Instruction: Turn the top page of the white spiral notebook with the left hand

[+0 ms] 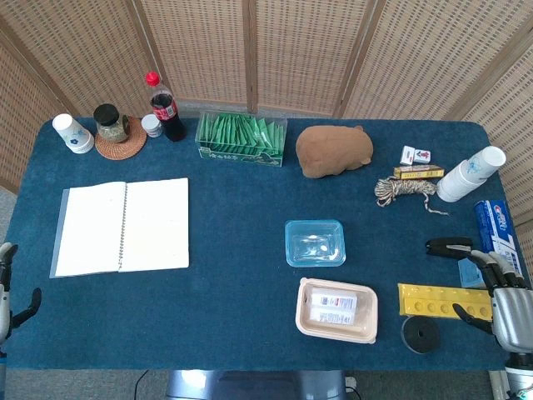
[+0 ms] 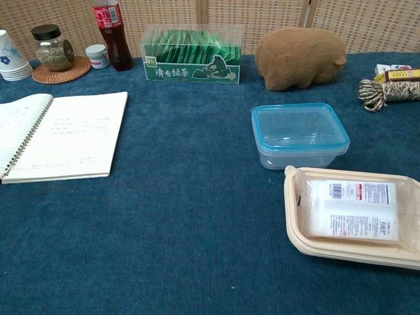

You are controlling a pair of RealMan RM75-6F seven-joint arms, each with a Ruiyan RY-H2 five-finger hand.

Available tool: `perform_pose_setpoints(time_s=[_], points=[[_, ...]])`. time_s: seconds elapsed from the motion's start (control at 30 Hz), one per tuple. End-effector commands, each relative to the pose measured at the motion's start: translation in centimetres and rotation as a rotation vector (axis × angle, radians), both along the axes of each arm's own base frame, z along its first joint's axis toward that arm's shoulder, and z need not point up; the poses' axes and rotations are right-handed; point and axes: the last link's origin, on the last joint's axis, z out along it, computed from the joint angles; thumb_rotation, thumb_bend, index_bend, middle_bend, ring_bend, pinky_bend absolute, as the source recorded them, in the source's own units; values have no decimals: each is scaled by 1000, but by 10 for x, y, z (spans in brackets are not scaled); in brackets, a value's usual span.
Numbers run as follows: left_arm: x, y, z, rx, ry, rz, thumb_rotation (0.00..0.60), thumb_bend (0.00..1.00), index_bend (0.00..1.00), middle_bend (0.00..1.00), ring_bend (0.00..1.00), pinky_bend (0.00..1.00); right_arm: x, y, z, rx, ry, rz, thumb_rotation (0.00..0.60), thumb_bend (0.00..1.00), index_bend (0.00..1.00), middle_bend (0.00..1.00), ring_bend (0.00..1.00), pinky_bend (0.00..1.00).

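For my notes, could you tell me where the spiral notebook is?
The spiral notebook lies open on the table's left side, below the cork coaster.

Your notebook (image 1: 123,226) lies open, table's (image 1: 241,283) left side; tea box (image 1: 241,139) behind it, lidded container (image 1: 315,242) right, food tray (image 1: 336,310) before that.

Left hand (image 1: 8,292) at near-left corner of head view, mostly cut off by frame edge; only dark fingers and part of pale palm show. Fingers apart, holding nothing, thumb angled out to right.

Right hand (image 1: 502,302) at near-right corner of head view, pale back of hand up, dark fingers spread and pointing far-left, nothing in grasp. Wrist runs off near edge of frame.

Chest view shows neither hand nor arm.
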Motion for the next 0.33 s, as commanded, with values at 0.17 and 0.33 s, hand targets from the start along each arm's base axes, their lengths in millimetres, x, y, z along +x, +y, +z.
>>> perform_pose_setpoints(time_s=[0.17,0.33], points=[[23,-4,0,-108,97,-145,600,378,0,14,0,0,6,-6,-3,15,46,-57,600,144,193,227,158,306],[28,-1,-1,-113,89,-161,600,377,0,16,0,0,5,-6,-4,16,50,-66,600,145,198,227,158,305]])
